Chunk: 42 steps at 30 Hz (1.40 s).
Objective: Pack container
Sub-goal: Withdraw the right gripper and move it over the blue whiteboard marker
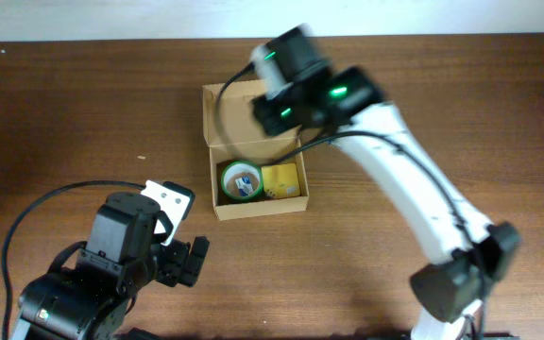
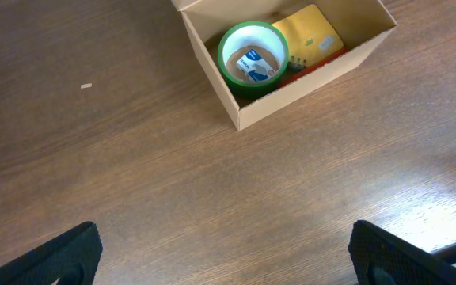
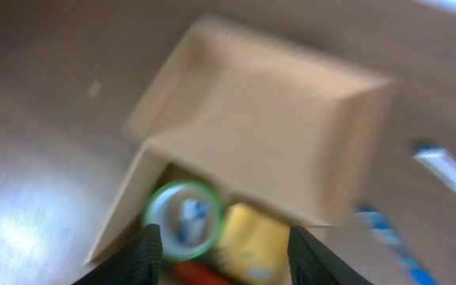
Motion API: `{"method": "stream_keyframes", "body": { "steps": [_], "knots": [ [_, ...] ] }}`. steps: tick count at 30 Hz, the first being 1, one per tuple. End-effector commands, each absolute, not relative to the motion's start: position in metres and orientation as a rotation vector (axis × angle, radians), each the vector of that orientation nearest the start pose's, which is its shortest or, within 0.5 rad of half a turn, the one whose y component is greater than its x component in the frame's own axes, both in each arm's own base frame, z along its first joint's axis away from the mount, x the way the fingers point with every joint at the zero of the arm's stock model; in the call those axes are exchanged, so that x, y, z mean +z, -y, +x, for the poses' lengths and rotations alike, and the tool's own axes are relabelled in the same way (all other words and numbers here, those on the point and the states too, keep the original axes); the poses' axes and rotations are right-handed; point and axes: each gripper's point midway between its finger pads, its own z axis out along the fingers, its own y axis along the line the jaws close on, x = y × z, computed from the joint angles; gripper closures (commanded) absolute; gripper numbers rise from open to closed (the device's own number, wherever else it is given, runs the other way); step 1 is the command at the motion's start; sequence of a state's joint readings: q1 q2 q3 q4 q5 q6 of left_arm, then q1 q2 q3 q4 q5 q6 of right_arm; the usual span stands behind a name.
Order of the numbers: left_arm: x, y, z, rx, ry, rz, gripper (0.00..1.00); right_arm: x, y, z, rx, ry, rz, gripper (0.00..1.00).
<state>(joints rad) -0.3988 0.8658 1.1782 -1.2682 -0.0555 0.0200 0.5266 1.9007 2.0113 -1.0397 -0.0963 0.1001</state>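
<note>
**A:** quick q: where's the container (image 1: pixel 259 209) rn, and what are the grippers up to?

**B:** We've got it mid-table (image 1: pixel 83 104), lid flap (image 1: pixel 246 115) swung open twd the far edge. Inside, a green tape roll (image 1: pixel 240 179) sits on the left w/ a small blue-white thing in its hole, and a yellow sticky pad (image 1: pixel 282 178) is right beside it. There's something red along the pad's edge, but we can't tell what.

**A:** and the tools?

**B:** The left gripper (image 2: pixel 224 233) is down at the near-left corner, well apart from the box, fingers spread wide w/ nothing but bare wood btwn them. The right gripper (image 3: pixel 224 241) hangs over the box, just above the lid flap. Its wrist cam is v blurry, but we can see the fingers (image 3: pixel 144 255) standing part-way apart w/ nothing pinched, the roll and pad showing in the gap below.

**A:** anything else on the table?

**B:** A tiny pale speck (image 1: pixel 142 158) left of the box, and two slim blue-and-white things right of it.
</note>
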Motion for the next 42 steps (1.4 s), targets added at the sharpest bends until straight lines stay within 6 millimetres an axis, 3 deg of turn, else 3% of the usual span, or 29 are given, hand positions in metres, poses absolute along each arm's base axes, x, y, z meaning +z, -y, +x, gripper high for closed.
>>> {"method": "stream_keyframes", "body": {
  "steps": [1, 6, 11, 16, 18, 20, 25, 33, 42],
  "knots": [
    [0.253, 0.072, 0.194, -0.087, -2.451, 0.522, 0.00, 0.253, -0.209, 0.443, 0.249, -2.470, -0.479, 0.47],
    [0.253, 0.072, 0.194, -0.087, -2.451, 0.522, 0.01, 0.250, -0.141, 0.474, 0.151, -2.469, -0.398, 0.46],
    [0.253, 0.072, 0.194, -0.087, -2.451, 0.522, 0.00, 0.241, -0.086, 0.498, 0.067, -2.461, -0.358, 0.46],
    [0.253, 0.072, 0.194, -0.087, -2.451, 0.522, 0.00, 0.220, -0.060, 0.521, 0.003, -2.446, -0.416, 0.46],
    [0.253, 0.072, 0.194, -0.087, -2.451, 0.522, 0.00, 0.209, -0.055, 0.530, -0.023, -2.440, -0.465, 0.45],
    [0.253, 0.072, 0.194, -0.087, -2.451, 0.522, 0.00, 0.198, -0.053, 0.538, -0.040, -2.438, -0.501, 0.38],
    [0.253, 0.072, 0.194, -0.087, -2.451, 0.522, 0.01, 0.160, -0.054, 0.553, -0.072, -2.447, -0.625, 0.38],
    [0.253, 0.072, 0.194, -0.088, -2.451, 0.522, 0.00, 0.094, -0.069, 0.558, 0.013, -2.476, -0.849, 0.32],
    [0.253, 0.072, 0.194, -0.087, -2.451, 0.522, 0.00, 0.059, -0.090, 0.555, 0.170, -2.443, -0.987, 0.25]
  ]
}}
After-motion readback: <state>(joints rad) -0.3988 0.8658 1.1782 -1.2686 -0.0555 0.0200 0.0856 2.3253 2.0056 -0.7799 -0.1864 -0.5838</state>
